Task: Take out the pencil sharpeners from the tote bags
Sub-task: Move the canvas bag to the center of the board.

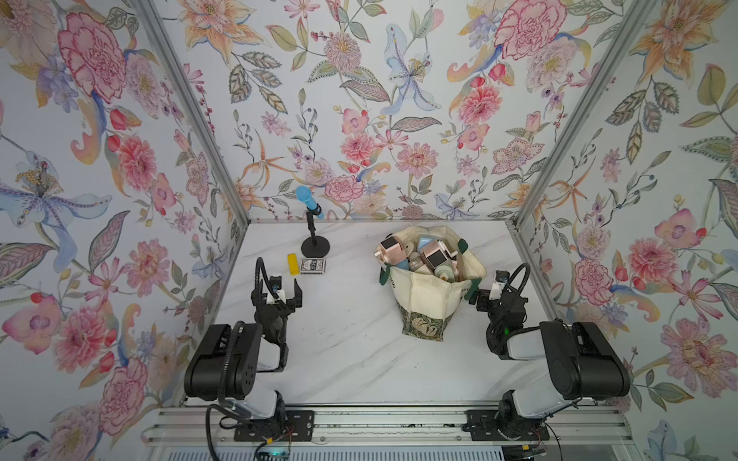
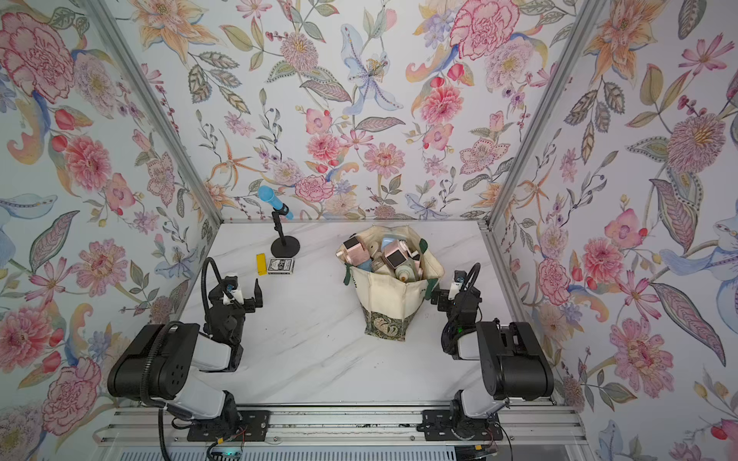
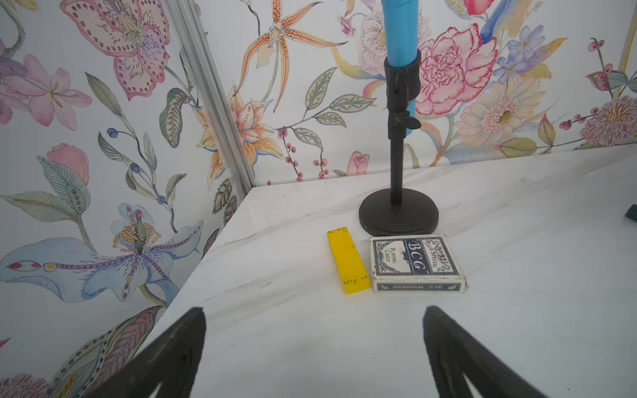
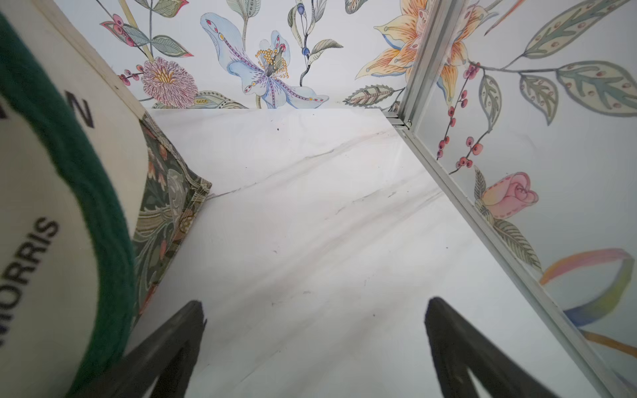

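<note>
The cream tote bag (image 1: 429, 297) (image 2: 389, 293) with green straps and a leafy bottom band stands upright at the right middle of the table, mouth wide. Several pencil sharpeners (image 1: 423, 255) (image 2: 385, 255) fill it: pink ones with dark square faces (image 1: 436, 256), a blue one (image 1: 425, 242) and a pale one (image 1: 446, 274). My right gripper (image 1: 488, 286) (image 4: 315, 301) is open and empty, low beside the bag's right side; the right wrist view shows the tote (image 4: 31, 179) next to one finger. My left gripper (image 1: 286, 285) (image 3: 314, 310) is open and empty, far left of the bag.
Ahead of the left gripper lie a flat yellow bar (image 1: 293, 264) (image 3: 347, 263) and a white and dark blue card deck (image 1: 312, 266) (image 3: 417, 263). Behind them stands a blue microphone (image 1: 307, 199) on a black stand (image 1: 315, 246) (image 3: 398, 213). Floral walls close in on three sides.
</note>
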Controlling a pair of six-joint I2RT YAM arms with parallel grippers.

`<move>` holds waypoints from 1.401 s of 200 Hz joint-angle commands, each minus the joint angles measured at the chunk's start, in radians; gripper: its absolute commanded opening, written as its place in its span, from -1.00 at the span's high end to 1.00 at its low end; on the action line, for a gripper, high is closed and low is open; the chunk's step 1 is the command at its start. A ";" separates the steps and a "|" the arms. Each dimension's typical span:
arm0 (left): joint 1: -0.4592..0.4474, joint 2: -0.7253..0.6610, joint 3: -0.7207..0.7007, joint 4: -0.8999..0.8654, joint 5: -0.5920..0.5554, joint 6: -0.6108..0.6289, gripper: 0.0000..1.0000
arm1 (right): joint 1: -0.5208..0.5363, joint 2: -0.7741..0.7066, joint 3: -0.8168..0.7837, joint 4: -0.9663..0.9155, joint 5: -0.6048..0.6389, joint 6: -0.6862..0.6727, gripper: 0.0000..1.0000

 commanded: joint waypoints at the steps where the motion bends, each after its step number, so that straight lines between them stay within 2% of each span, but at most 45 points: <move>1: -0.003 0.007 0.011 0.009 -0.016 0.013 -0.99 | 0.012 -0.008 0.003 0.014 -0.025 0.000 -1.00; 164: -0.006 0.007 0.011 0.010 -0.027 0.015 -0.99 | 0.011 -0.009 0.001 0.016 -0.027 0.000 -1.00; 171: -0.023 0.007 0.004 0.024 -0.063 0.021 -0.99 | 0.012 -0.009 0.001 0.017 -0.027 0.000 -1.00; 184: -0.094 0.007 -0.015 0.090 -0.257 0.058 -0.99 | 0.005 -0.009 0.003 0.009 -0.037 0.004 -1.00; 200: -0.127 -0.051 -0.083 0.164 -0.344 0.079 -0.99 | 0.005 -0.011 0.003 0.013 -0.038 0.003 -1.00; 219: -0.226 -0.147 -0.047 0.045 -0.426 0.191 -0.99 | 0.062 -0.071 0.022 -0.062 0.161 -0.003 -1.00; 234: -0.305 -0.222 -0.029 -0.002 -0.487 0.262 -0.99 | 0.078 -0.163 0.060 -0.201 0.182 -0.018 -1.00; 242: -0.327 -0.266 -0.029 0.001 -0.541 0.195 -0.99 | 0.094 -0.220 0.078 -0.262 0.222 -0.025 -1.00; 249: -0.328 -0.314 -0.029 -0.029 -0.572 0.049 -0.99 | 0.113 -0.276 0.093 -0.318 0.252 -0.020 -1.00; 262: -0.327 -0.432 0.010 -0.237 -0.591 -0.194 -0.99 | 0.133 -0.378 0.109 -0.396 0.240 -0.011 -1.00; 269: -0.301 -0.497 0.029 -0.381 -0.521 -0.298 -0.99 | 0.136 -0.434 0.103 -0.399 0.244 0.040 -1.00; 280: -0.218 -0.552 0.064 -0.515 -0.333 -0.443 -0.99 | 0.120 -0.516 0.090 -0.430 0.249 0.201 -1.00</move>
